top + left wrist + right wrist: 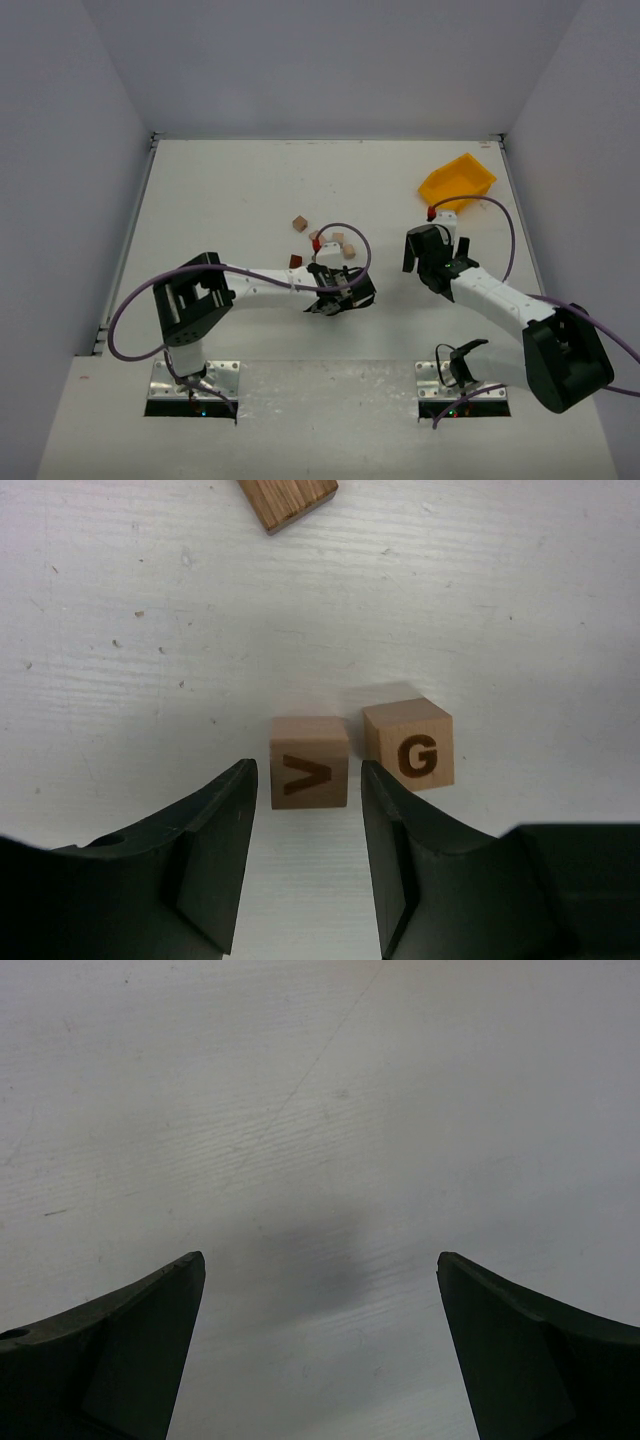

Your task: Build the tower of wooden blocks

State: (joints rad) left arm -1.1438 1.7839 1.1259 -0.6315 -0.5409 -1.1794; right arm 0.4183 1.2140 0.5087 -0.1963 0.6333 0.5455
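Observation:
In the left wrist view a pale cube lettered V (309, 748) lies on the table just ahead of my left gripper (307, 768), in line with the gap between its open fingers. A cube lettered G (409, 744) lies right beside it, next to the right fingertip (385, 800). An oblong block (287, 498) shows at the top edge. In the top view the left gripper (335, 298) is low by the loose tan blocks (343, 245) and the dark reddish-brown block (296, 261). My right gripper (320, 1260) is open and empty over bare table (425, 255).
A yellow bin (457, 180) stands at the back right, beyond the right gripper. Another tan block (299, 222) lies apart at the back of the cluster. White walls enclose the table on three sides.

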